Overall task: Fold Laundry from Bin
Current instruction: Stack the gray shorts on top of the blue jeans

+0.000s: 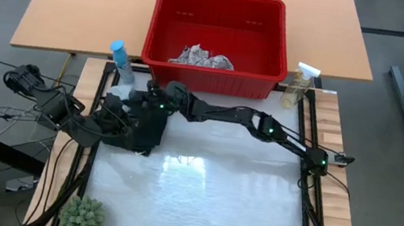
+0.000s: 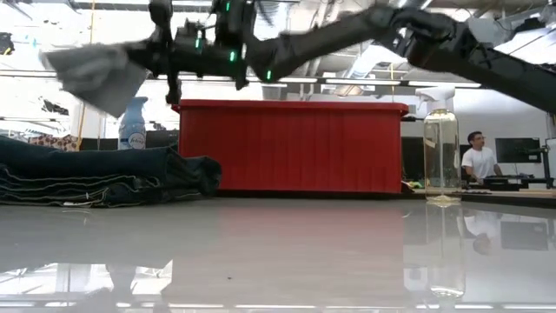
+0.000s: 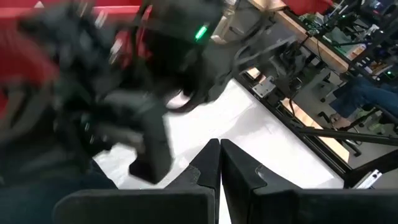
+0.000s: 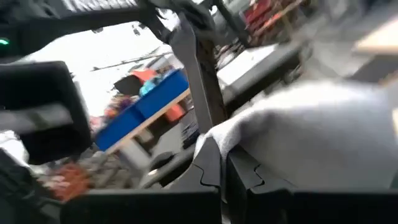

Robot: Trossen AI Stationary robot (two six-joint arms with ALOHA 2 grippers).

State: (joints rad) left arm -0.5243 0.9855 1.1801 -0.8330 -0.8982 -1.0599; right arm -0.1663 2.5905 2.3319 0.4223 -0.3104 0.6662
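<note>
The red bin (image 1: pixel 217 32) stands at the table's far edge, and a white leaf-print cloth (image 1: pixel 203 58) lies inside it. Folded dark trousers (image 2: pixel 95 176) lie on the table's far left, in front of the bin. My right gripper (image 2: pixel 143 56) reaches across from the right and hangs above the trousers, shut on a small grey cloth (image 2: pixel 95 76). My left gripper (image 3: pixel 221 167) is shut on nothing, raised at the table's left beside the trousers. My right gripper pinches an edge of the grey cloth (image 4: pixel 214 138) between its two fingers. The fingers come in about level, pointing toward the table's left. The cloth spreads out beyond them and droops slightly, lifted clear above the trousers.
A blue-capped spray bottle (image 1: pixel 120 60) stands left of the bin and a clear one (image 1: pixel 299 85) right of it. A small green plant (image 1: pixel 82 219) sits at the near left corner. The white table top (image 1: pixel 206 193) lies bare in the middle. A person (image 2: pixel 475 156) sits far behind.
</note>
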